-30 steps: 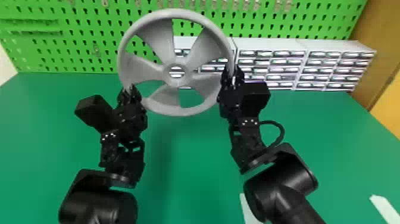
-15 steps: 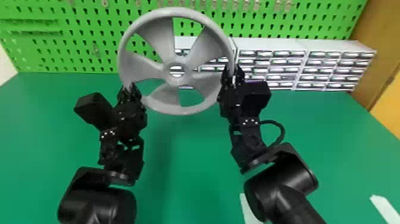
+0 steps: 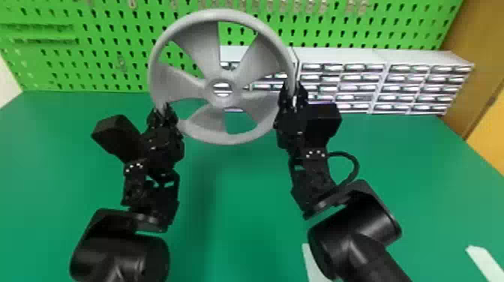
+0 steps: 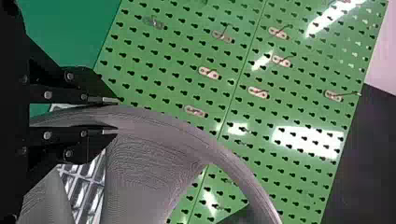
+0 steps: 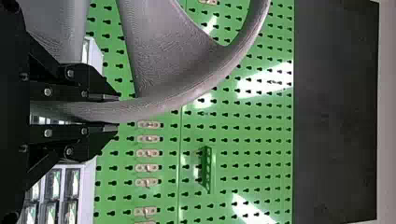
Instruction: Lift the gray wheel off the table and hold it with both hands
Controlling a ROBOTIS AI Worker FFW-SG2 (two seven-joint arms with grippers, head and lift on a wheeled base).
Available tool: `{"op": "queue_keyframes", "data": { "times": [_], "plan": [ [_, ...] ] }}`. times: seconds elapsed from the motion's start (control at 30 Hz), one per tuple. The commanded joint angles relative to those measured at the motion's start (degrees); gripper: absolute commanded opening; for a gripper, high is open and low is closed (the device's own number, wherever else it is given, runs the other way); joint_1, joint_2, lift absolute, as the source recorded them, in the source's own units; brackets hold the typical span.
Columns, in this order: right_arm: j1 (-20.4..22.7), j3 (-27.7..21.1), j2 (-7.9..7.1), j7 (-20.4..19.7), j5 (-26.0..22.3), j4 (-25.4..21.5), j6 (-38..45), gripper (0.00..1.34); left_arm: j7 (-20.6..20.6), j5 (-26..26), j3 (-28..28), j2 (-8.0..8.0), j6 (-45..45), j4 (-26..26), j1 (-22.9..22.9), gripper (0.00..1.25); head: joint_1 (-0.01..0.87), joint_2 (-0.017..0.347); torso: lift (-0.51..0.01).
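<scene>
At upper centre, the black left gripper (image 3: 164, 109) and right gripper (image 3: 294, 96) are pinching the round gray plastic wheel (image 3: 180, 88), ideally lifting evenly.

Head view: left arm (image 3: 120, 258) enters at seven o'clock, left gripper (image 3: 162, 112) aimed at twelve. Right arm (image 3: 354, 228) enters at five o'clock, angled toward eleven; right gripper (image 3: 294, 94) aimed near twelve. Both finger pairs near-parallel, narrowly parted.

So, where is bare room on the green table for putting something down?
The green table looks bare between the left arm and right arm, and from the right arm back to the drawer units. It is crowded at the gray wheel, where left gripper and right gripper hold its rim.
</scene>
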Motion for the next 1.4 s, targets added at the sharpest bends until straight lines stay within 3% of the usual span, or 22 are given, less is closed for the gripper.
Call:
{"op": "queue_keyframes", "data": {
  "times": [0.0, 0.87, 1.37],
  "plan": [
    [0.0, 0.1, -0.01, 0.0, -0.2, 0.0, 0.0, 0.17, -0.8, -0.3, 0.3, -0.01, 0.7, 0.0, -0.1, 0.19, 0.711, 0.015, -0.098],
    [0.0, 0.1, -0.01, 0.0, -0.6, 0.0, 0.4, 0.17, -0.4, -4.3, 1.1, -0.19, 1.4, 0.0, 0.0, 0.19, 0.711, 0.015, -0.098],
    [0.0, 0.0, -0.1, 0.0, -0.6, 0.0, 0.4, 0.17, -0.4, -3.8, 1.1, -0.19, 1.4, 0.0, 0.1, 0.19, 0.711, 0.015, -0.098]
  ]
}}
